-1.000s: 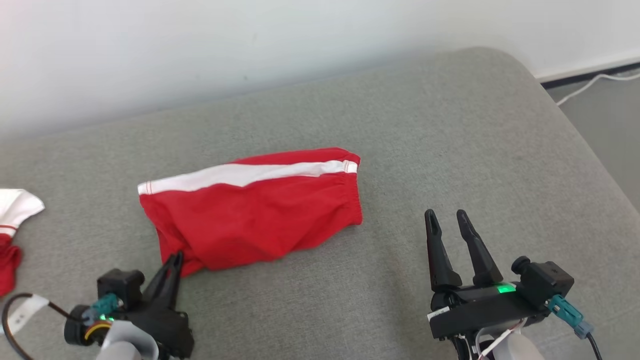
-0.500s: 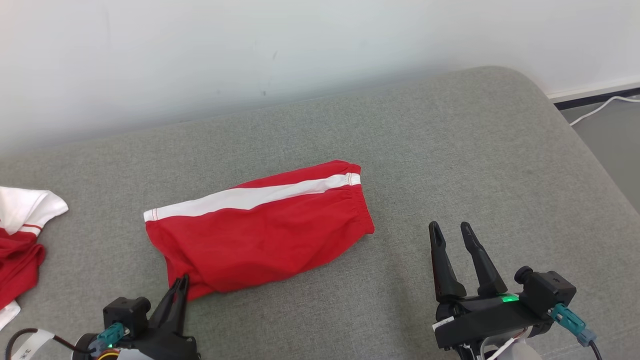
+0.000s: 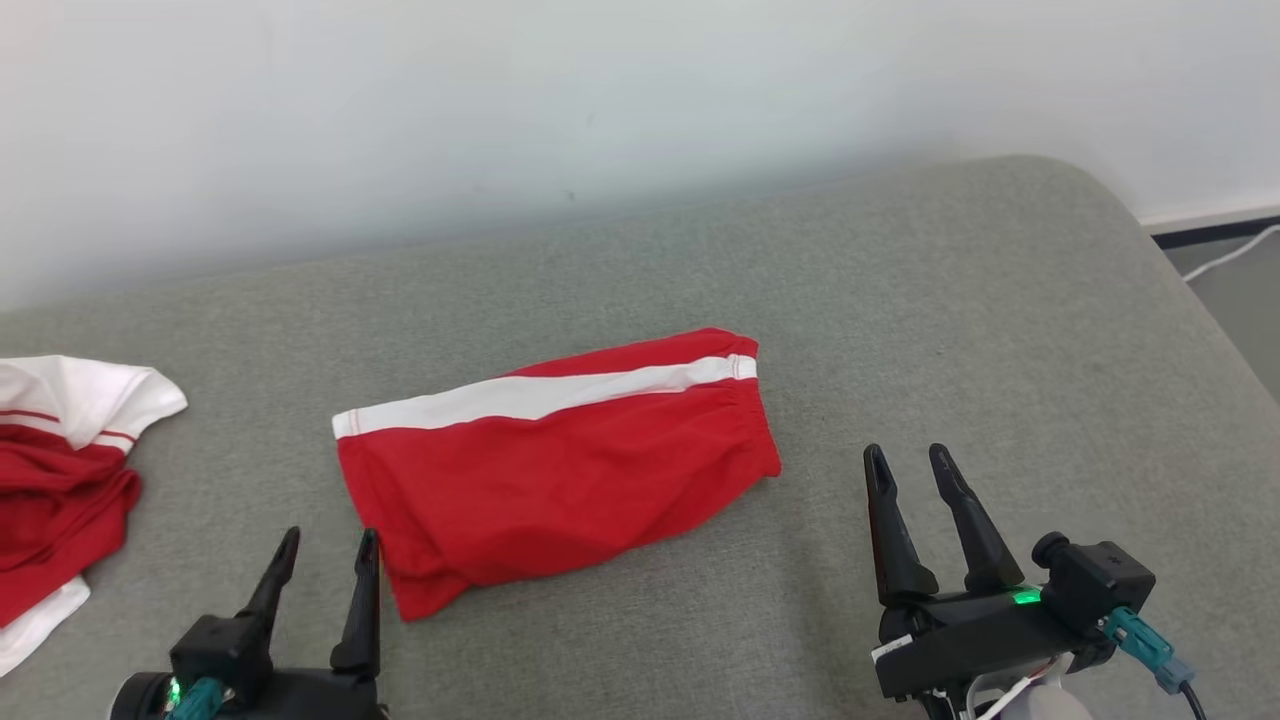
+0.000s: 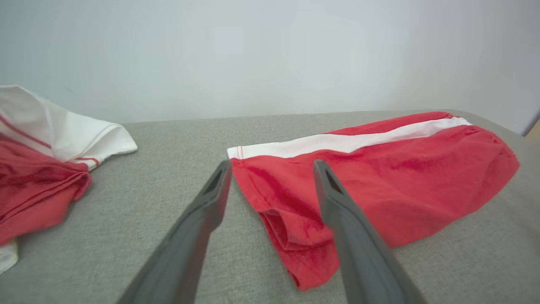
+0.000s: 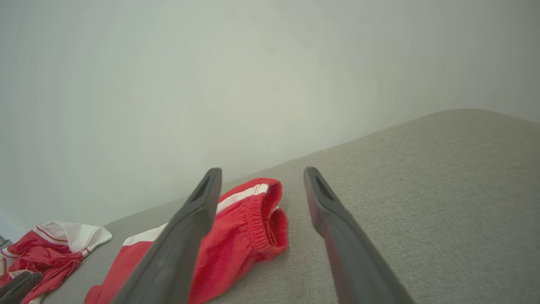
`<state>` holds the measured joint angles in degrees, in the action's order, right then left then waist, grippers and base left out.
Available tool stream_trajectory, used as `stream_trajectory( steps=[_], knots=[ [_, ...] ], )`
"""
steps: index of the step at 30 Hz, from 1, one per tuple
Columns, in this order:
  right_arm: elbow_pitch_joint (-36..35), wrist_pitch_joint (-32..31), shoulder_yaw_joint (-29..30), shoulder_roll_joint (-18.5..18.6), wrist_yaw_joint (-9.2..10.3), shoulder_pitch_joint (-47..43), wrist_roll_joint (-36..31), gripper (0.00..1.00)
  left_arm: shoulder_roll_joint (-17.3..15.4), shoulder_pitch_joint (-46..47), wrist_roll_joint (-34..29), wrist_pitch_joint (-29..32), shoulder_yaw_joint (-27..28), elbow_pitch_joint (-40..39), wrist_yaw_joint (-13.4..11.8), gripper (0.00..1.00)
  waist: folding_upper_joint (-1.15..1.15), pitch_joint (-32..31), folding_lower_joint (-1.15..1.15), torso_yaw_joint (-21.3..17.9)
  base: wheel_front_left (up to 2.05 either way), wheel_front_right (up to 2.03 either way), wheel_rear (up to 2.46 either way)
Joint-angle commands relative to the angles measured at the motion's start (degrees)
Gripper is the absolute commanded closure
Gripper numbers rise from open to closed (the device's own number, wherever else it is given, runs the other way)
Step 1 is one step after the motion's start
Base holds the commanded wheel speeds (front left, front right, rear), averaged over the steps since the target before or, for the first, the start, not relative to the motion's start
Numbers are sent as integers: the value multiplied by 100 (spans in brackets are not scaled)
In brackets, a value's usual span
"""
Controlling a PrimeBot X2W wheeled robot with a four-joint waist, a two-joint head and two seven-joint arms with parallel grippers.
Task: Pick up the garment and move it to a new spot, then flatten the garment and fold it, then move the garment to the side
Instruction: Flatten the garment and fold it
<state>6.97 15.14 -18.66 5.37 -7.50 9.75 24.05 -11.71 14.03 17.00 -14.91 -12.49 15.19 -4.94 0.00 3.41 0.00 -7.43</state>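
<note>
My left pincer (image 3: 329,538) is at the near left, spread wide, holding nothing. Its right finger (image 3: 365,590) is just beside the near left corner of the red shorts (image 3: 560,480); can't tell if it touches. The left finger is over bare bench (image 3: 1000,330). My right pincer (image 3: 908,458) is at the near right, also wide open and empty, well apart from the shorts, with bare grey fabric all round it.

The shorts lie flat mid-bench, long side running left to right and tilted a bit, the right end further back. The white stripe (image 3: 540,395) runs along the far edge, and the elastic waistband is at the right end. The near left corner is bunched, with folded layers showing in the left wrist view.

A red and white garment (image 3: 60,470) is crumpled at the far left, running off the head view's edge, with an open strip of bench between it and the shorts. There is open bench right of the shorts, out to the rounded right corner. Beyond that corner is floor (image 3: 1240,300) with a white cable (image 3: 1225,258). The far bench edge meets a pale wall (image 3: 600,100).
</note>
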Motion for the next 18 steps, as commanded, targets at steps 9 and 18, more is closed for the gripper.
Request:
stream_trajectory(
  steps=[9, 18],
  knots=[
    [34, 16, 72, 57, 1, -185, -351, 0, 148, -721, -526, -18, 663, -839, -197, 0, 0, -240, 0, 327, 0, 0, 0],
    [74, 16, 315, 39, 1, -326, -600, 0, 212, -1359, -765, -18, 1178, -1412, -326, 0, 0, -376, 0, 523, 0, 0, 0]
  ],
)
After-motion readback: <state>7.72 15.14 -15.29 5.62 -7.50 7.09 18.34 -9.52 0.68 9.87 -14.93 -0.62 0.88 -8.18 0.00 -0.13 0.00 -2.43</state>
